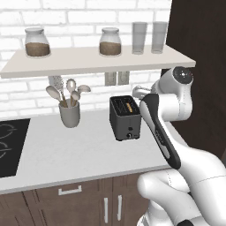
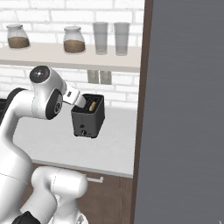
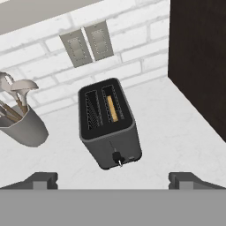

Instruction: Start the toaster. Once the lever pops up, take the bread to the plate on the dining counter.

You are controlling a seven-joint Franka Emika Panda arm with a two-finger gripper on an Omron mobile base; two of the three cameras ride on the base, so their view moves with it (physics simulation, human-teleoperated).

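White brick is running behind a pale worktop [image 1: 79, 145], and the toaster [image 1: 125, 117] is sitting on it near the right end, close to a tall dark panel [image 1: 203, 66]. From the left base view, a grey utensil crock [image 1: 69, 114] full of wooden spoons is standing to the toaster's left, well apart from it, and a black hob [image 1: 11, 145] is showing at the far left edge. Above, a shelf [image 1: 97, 59] is carrying two jars with brown contents and two clear glasses. Two wall switches [image 3: 88, 43] are sitting on the brick just behind the toaster.

Now the arm: it is curling over from the right, and the gripper [image 3: 113, 178] is hanging above the counter, looking down on the toaster from the front. In the hand view its two dark fingertips [image 3: 42, 178] are sitting far apart at the bottom corners, jaws spread wide and gripping nothing. The toaster is lying between them but farther off, not touching either tip, its narrow front face turned toward the hand.

The bread [image 3: 112, 108] is standing down in the toaster's right-hand slot, only a thin tan edge showing; the other slot is showing bare wire guides. The lever [image 3: 117, 158], with its small knob, is sitting low on that front face, roughly centred between the spread tips. In the right base view the toaster [image 2: 89, 116] is peeking out just past the wrist.
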